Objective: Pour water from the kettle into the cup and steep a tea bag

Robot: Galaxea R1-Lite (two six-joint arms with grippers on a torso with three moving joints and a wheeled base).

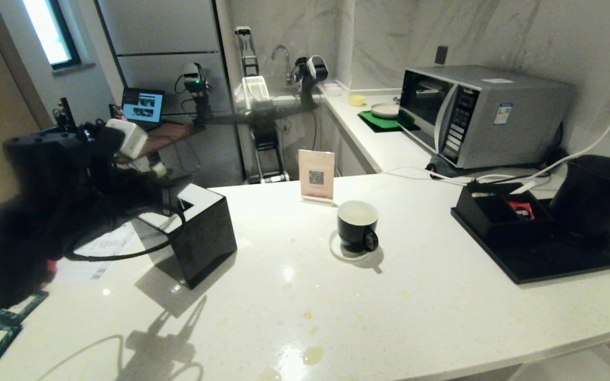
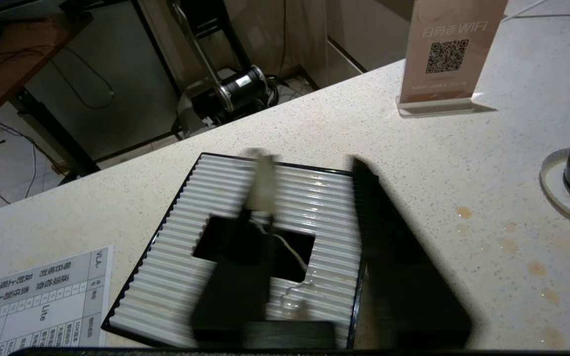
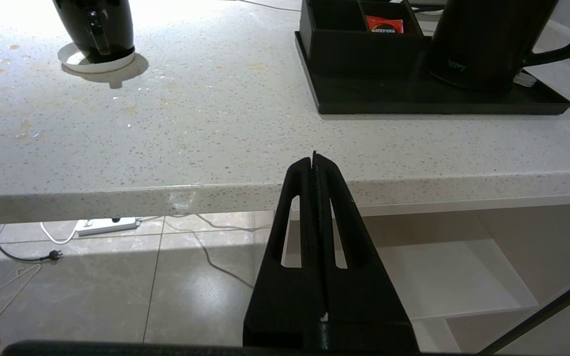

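- The white counter (image 1: 416,317) holds a black tray (image 1: 548,264) with the big black kettle (image 1: 596,198) on it
- The left gripper (image 2: 309,173) is above the black cube (image 1: 204,233); I cannot tell if its jaws hold anything
- The right gripper (image 3: 314,158) is squeezed shut, above counter height, in front of the near edge
- The cup (image 1: 357,226) stands mid-counter

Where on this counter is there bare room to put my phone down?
The widest bare stretch lies between the cup and the black tray; the near edge is bare but spotted with spills. It is crowded at left, around the black cube, papers and left gripper.
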